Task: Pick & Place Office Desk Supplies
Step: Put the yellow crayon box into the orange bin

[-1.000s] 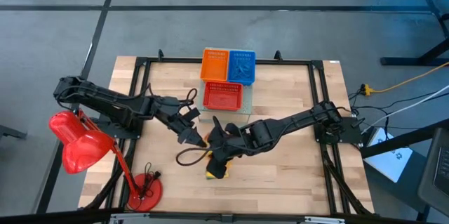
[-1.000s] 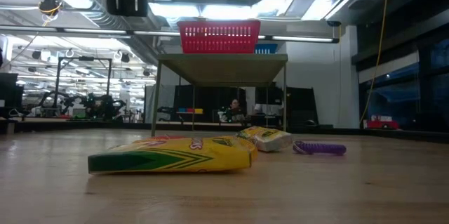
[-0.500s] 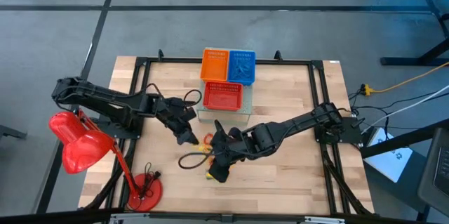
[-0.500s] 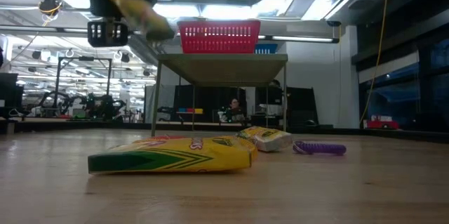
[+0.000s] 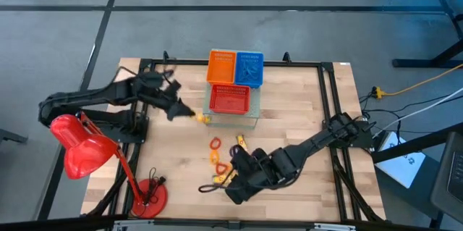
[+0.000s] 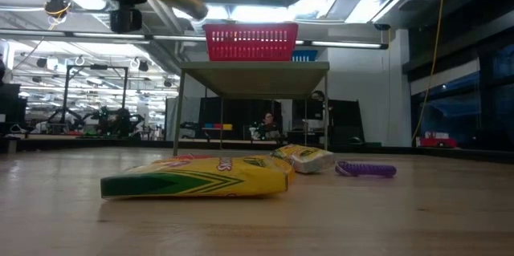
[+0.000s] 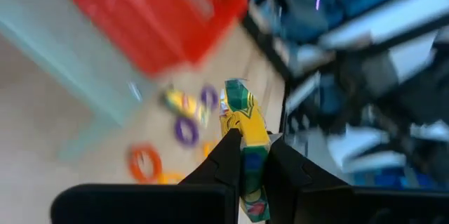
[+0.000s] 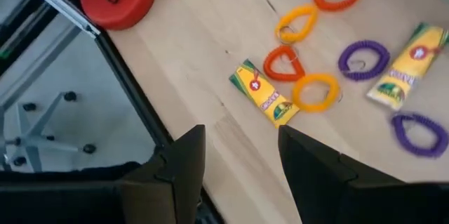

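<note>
The left end effector [image 7: 254, 155] pinches a yellow crayon box [image 7: 247, 127] aloft beside the red basket [image 5: 229, 98]; the right end effector [image 8: 238, 154], fingers spread, hovers over loops [image 8: 314, 90] and a second box [image 8: 264, 92] on the wooden counter [image 5: 304, 93]; a red lamp [image 5: 83, 148] stands left.

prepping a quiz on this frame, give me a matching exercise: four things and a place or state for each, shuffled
Things:
1. left hand
2. right hand
3. red mesh basket
4. red desk lamp

Places or states:
A. open, holding nothing, above the loops and crayon boxes
B. on the clear stand, in front of the orange and blue baskets
C. shut on a yellow crayon box
D. at the table's left edge

Pairs: 1-C, 2-A, 3-B, 4-D
</note>
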